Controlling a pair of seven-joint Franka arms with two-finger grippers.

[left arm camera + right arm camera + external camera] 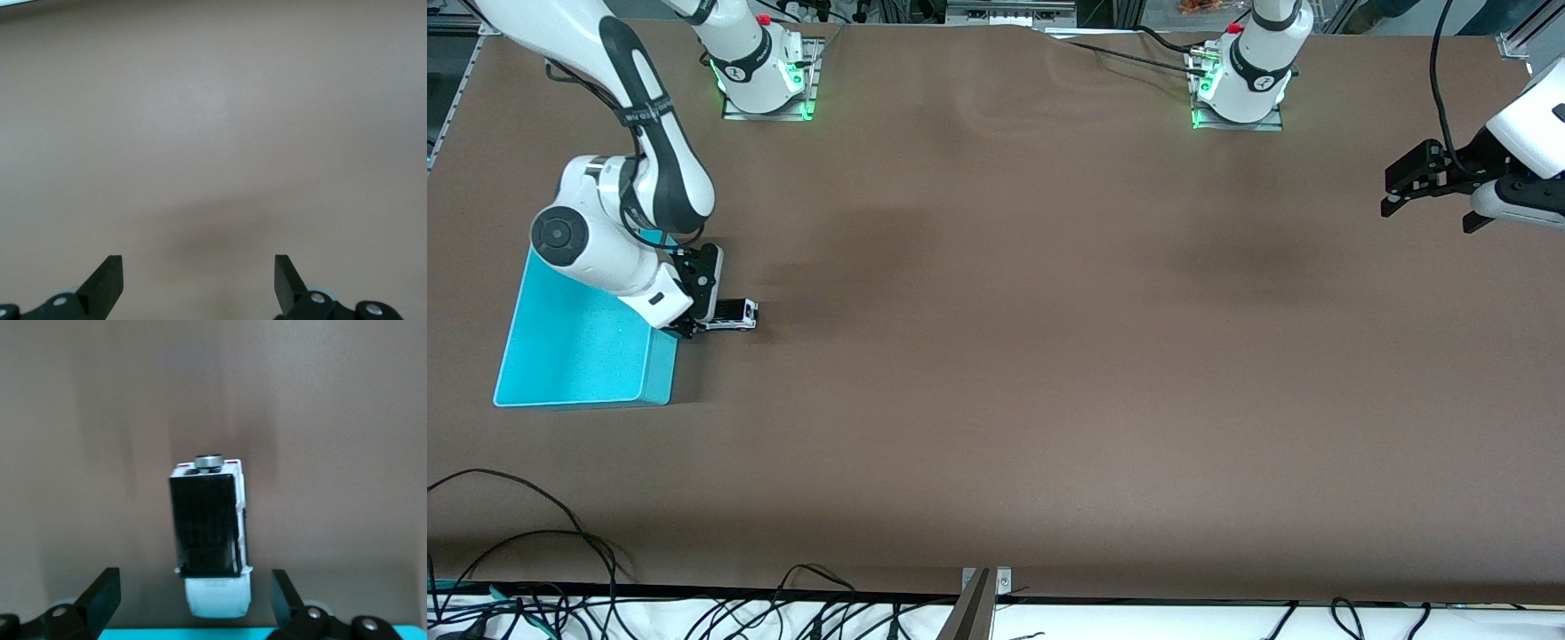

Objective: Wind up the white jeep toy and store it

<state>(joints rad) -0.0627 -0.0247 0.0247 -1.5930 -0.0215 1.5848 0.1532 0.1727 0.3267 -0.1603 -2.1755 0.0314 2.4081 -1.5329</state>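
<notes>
white jeep toy [734, 314] [212, 533] | tiny car, white body and hood, black roof, spare wheel at rear | upright on tabletop [1049, 356] | just beside cyan bin [578, 356], toward right arm's end

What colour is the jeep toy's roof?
Black, on a white body; the white jeep toy shows it best in the right wrist view.

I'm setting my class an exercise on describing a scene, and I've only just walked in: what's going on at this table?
The right gripper hangs low over the white jeep toy, fingers open on either side of it, not gripping. The toy sits on the brown table right beside the cyan bin, at the right arm's end. The left gripper waits open over bare table at the left arm's end. The toy is not yet in the bin.
</notes>
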